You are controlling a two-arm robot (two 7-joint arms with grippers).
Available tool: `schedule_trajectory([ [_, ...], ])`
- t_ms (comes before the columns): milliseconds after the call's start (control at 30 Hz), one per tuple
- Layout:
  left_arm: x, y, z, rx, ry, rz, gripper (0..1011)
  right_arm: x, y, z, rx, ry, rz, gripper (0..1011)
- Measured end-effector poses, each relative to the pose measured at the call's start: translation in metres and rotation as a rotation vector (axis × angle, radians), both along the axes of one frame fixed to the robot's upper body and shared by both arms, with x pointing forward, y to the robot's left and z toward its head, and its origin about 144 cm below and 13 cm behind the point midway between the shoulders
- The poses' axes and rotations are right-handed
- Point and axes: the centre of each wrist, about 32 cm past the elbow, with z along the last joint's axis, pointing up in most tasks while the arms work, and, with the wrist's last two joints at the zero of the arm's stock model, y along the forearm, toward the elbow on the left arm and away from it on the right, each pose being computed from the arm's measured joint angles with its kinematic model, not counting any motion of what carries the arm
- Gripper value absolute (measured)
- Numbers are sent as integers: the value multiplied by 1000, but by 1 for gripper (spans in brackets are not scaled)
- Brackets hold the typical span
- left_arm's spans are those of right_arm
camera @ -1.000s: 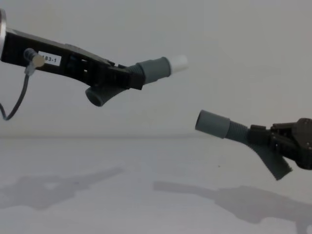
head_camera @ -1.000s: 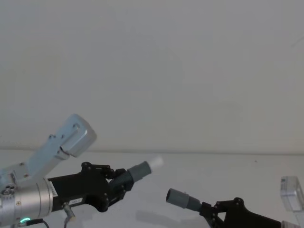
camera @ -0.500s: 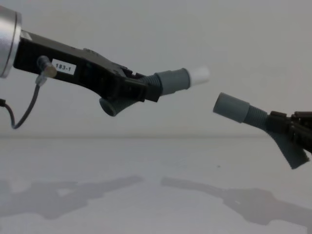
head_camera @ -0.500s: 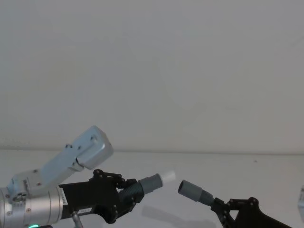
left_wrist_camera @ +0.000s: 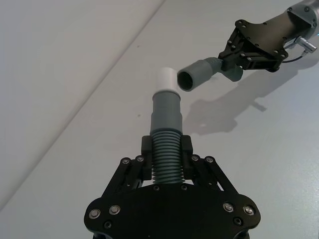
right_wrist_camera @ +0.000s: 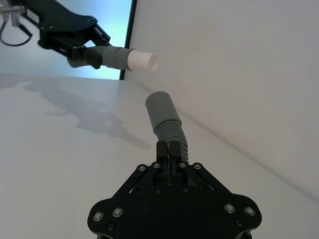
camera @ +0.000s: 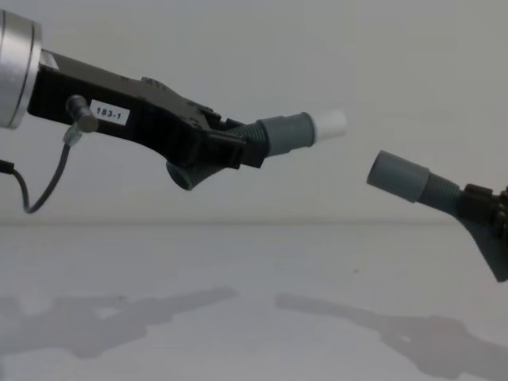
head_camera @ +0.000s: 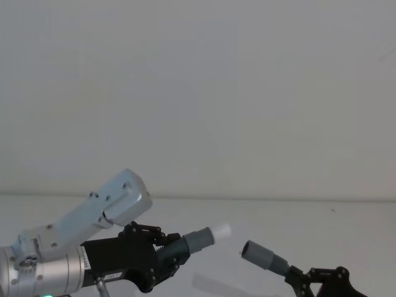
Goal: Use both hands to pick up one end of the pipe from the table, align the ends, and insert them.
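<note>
The left claw (camera: pixel 242 148) is clamped shut around the ribbed middle of the first pipe piece (camera: pixel 284 133), its two black fingers pressed against the ribs on either side, and it holds that piece in the air above the white tabletop (camera: pixel 238 262). The narrow white stub (camera: pixel 330 123) sticks out past the grey cuff, pointing toward the robot's right and tilted slightly upward, while the piece's other bent leg hangs down under the claw. The right claw (right_wrist_camera: pixel 170 151) is likewise closed tight on the ribbed section of the second pipe piece (camera: pixel 413 181), fingers close together, and carries it in the air too. The hollow cuff mouth (left_wrist_camera: pixel 187 81) of that piece faces back toward the stub; in the chest view it sits lower than the stub and to its right, near it but not touching, with open space between the two ends. Count: two claws, two pipe pieces with one in each claw, one white stub and one open mouth. A white label (camera: pixel 109 114) reading "183-1" is on the left claw's black body, and two soft shadows (camera: pixel 95 317) lie on the tabletop under the arms
</note>
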Motion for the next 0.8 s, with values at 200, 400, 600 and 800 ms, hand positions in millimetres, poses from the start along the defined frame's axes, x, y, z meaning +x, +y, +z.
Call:
schedule_trajectory([
  [200, -1, 1, -1, -7, -8, -11, 294, -6, -6, -3, -13, -18, 18, 23],
  [400, -1, 1, -1, -21, -6, -40, 294, -10, -11, -4, -22, -32, 26, 23],
  [600, 0, 2, -1, -27, 12, -74, 294, -12, -13, -4, -24, -44, 26, 22],
  [800, 1, 3, 1, -18, 38, -103, 294, -14, -13, -4, -21, -56, 18, 16],
])
